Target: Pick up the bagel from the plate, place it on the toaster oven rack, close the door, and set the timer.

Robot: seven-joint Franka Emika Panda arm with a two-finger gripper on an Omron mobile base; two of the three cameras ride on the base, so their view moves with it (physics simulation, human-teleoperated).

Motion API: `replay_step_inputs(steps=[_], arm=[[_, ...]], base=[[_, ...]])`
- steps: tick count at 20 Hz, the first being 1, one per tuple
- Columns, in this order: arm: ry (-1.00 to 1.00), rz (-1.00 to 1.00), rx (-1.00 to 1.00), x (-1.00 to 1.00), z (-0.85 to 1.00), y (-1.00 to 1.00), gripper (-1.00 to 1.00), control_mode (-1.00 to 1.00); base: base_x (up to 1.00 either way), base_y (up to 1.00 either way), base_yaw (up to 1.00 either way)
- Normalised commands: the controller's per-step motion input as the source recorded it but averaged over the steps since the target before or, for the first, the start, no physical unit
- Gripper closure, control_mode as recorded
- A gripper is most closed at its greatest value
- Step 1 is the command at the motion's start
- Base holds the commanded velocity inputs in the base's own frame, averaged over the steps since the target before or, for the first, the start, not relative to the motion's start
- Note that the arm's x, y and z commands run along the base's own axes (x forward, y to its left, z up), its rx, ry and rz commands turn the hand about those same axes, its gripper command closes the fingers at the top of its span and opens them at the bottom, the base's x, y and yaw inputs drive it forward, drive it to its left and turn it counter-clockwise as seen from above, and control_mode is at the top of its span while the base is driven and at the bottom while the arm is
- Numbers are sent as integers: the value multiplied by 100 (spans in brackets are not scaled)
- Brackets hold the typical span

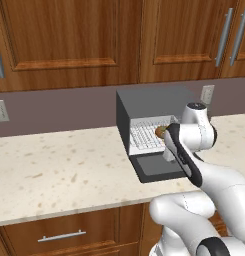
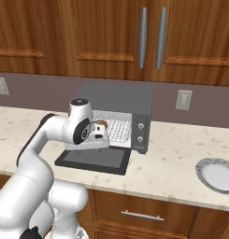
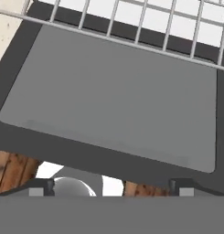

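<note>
The toaster oven (image 1: 149, 102) is sitting on the speckled counter (image 1: 54, 165) against the back wall, centre-right in the left base view. Its door (image 1: 161, 167) is lying fully open, flat, and projecting toward the camera. In the hand view the door's window pane (image 3: 113, 98) is occupying most of the frame, with the front bars of the toaster oven rack (image 3: 145, 23) running along the top edge.

The bagel (image 2: 101, 124) is resting on the rack inside the oven opening, near its middle in the right base view, and is partly hidden behind the robot's wrist. In the left base view it is showing as a brown edge near the rack's middle.

The gripper (image 3: 111, 185) is hovering over the open door with its fingers spread wide, clasping nothing.

An empty plate (image 2: 218, 175) is lying on the counter at the lower right of the right base view, well apart from the oven.
</note>
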Motion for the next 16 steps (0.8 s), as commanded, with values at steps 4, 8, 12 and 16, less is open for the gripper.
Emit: replay_step_inputs(steps=[4, 8, 12, 16], arm=[[0, -4, 0, 51, -31, 0, -100, -100], [0, -2, 0, 66, -28, 0, -100, -100], [0, -1, 2, 59, -16, 0, -100, -100], [0, 0, 3, 56, -1, 0, -100, -100]], base=[[0, 0, 0], [0, 0, 0], [0, 0, 0], [0, 0, 0]])
